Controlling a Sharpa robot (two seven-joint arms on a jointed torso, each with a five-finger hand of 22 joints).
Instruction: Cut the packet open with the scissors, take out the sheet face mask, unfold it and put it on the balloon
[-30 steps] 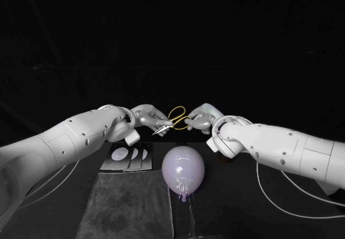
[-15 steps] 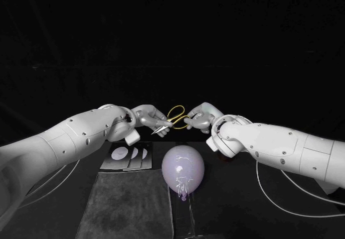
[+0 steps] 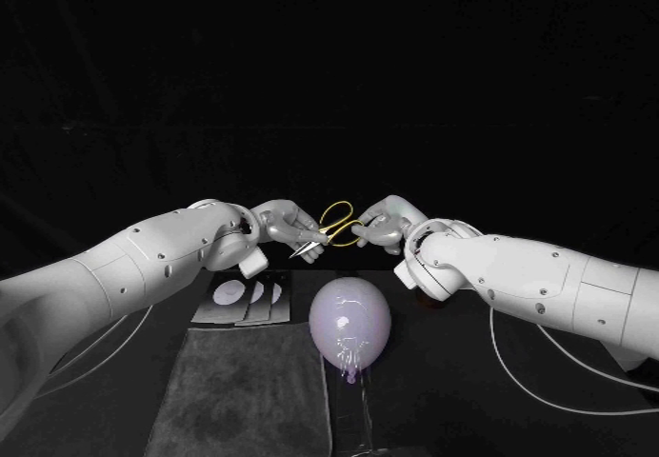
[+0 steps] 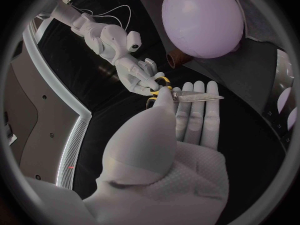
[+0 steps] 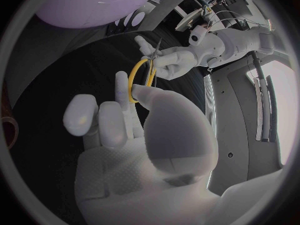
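The yellow-handled scissors (image 3: 327, 231) hang in the air between my two hands, above the far end of the table. My left hand (image 3: 280, 226) pinches the steel blades (image 4: 196, 98) between thumb and fingers. My right hand (image 3: 383, 226) holds the yellow handle loops (image 5: 134, 79), with thumb and finger pinching the end of one loop. The pale purple balloon (image 3: 349, 324) stands just below and in front of the hands, untouched. Silver mask packets (image 3: 248, 301) lie flat on the table to the left of the balloon, under my left forearm.
A grey cloth (image 3: 241, 390) is spread on the table in front of the packets, left of the balloon. The balloon sits on a thin clear stand (image 3: 360, 414) that runs toward the near edge. A white cable (image 3: 543, 381) loops below my right arm.
The scissors and both hands have shifted only very slightly. Both grips are the same.
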